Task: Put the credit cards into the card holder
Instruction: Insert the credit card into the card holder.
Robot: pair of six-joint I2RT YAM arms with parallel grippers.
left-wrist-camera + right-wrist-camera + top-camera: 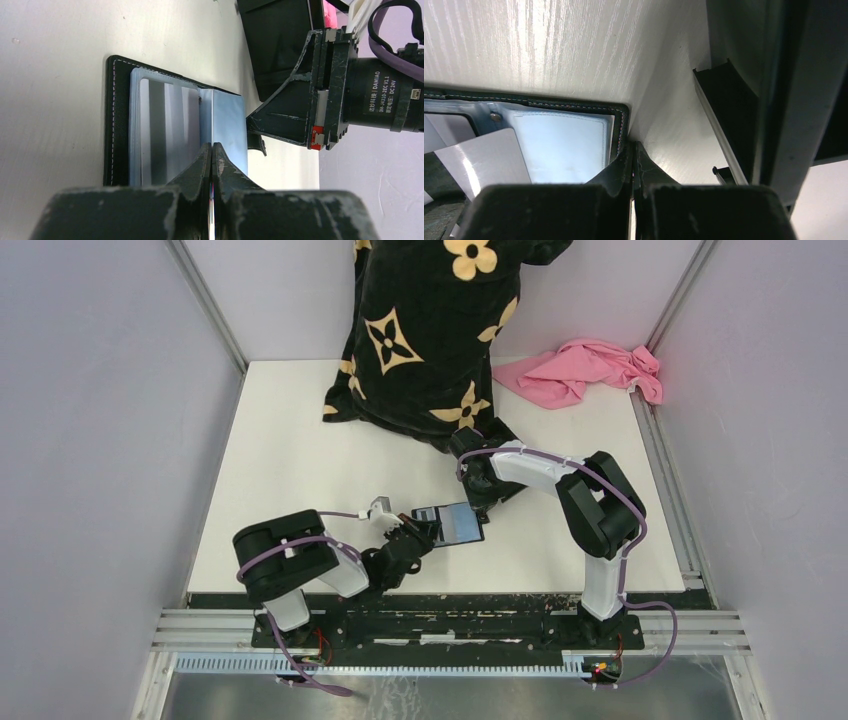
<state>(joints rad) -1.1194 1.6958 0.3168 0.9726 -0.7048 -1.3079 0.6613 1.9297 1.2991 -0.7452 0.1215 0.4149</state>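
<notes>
The card holder [458, 524] lies open on the table, its black stitched rim [111, 120] framing pale blue-grey pockets [564, 145]. My left gripper [212, 146] is shut over the holder's middle. A thin credit card shows edge-on between its fingers. In the right wrist view a whitish-grey credit card [484, 160] slants across the holder's inner pocket. A grey card face [167, 130] also shows at the left pocket. My right gripper [632, 145] is shut with nothing seen between its jaws. Its tips touch the holder's outer edge, and in the left wrist view that right gripper [252, 125] meets the blue pocket's side.
A black shallow tray [277, 45] stands just beyond the holder, close to the right gripper, and its wall [729, 105] rises beside the right fingers. A black flower-patterned cushion [430, 330] and a pink cloth [585, 372] lie at the back of the table.
</notes>
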